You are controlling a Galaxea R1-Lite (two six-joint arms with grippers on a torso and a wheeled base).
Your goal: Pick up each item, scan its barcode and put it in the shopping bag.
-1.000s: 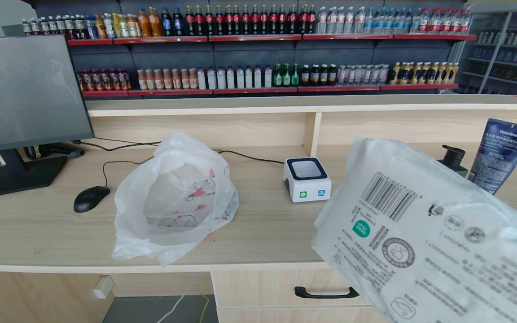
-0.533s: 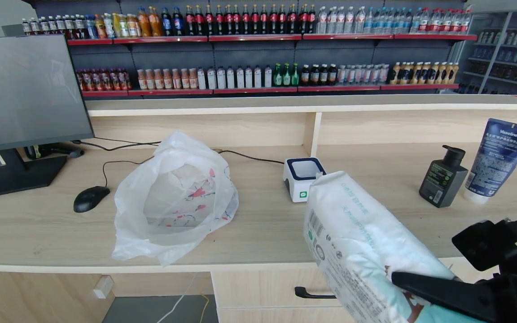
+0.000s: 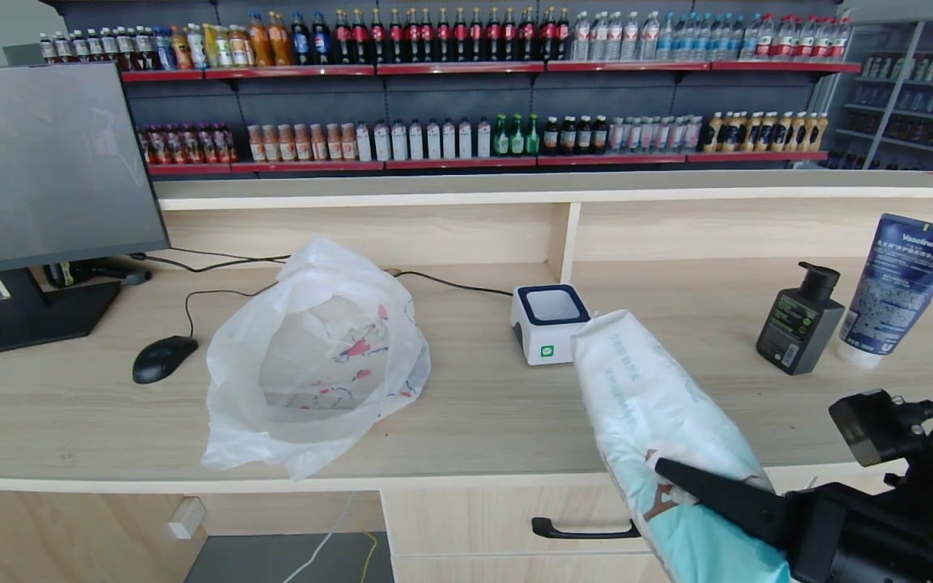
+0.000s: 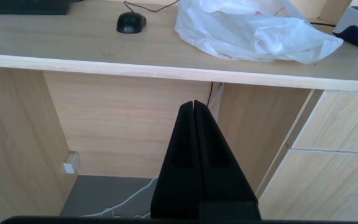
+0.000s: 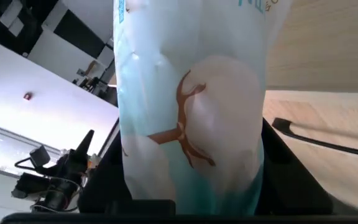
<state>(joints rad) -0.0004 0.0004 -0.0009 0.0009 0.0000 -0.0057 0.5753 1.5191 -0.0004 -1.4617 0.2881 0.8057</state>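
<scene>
The step in hand seemed to be the scan. The right pincer [image 3: 670,495] was pinching a soft pack [image 3: 645,389] at its near end and held it in the air above the front edge of the bench [image 3: 475,421]. The far end of the pack was just beside the scanner [image 3: 550,322], at its right front corner; whether they touched could not be told. No barcode showed on the upper side of the pack. So the next move probably called for turning the wrist and bringing the printed side over the window on top of the scanner. This should go slowly, because the long limp pack could push the small scanner aside. After that the pack had to go left, into the bag [image 3: 317,356], which lay open on the bench.

The left pincer [image 4: 194,118] was pressed together and held nothing; it hung low, in front of the cabinet under the bench. A pump bottle [image 3: 798,320] and a tube [image 3: 900,279] stood at the right, well apart from the scanner. A mouse [image 3: 164,356] lay left of the bag. Nothing stood between the scanner and the bag
</scene>
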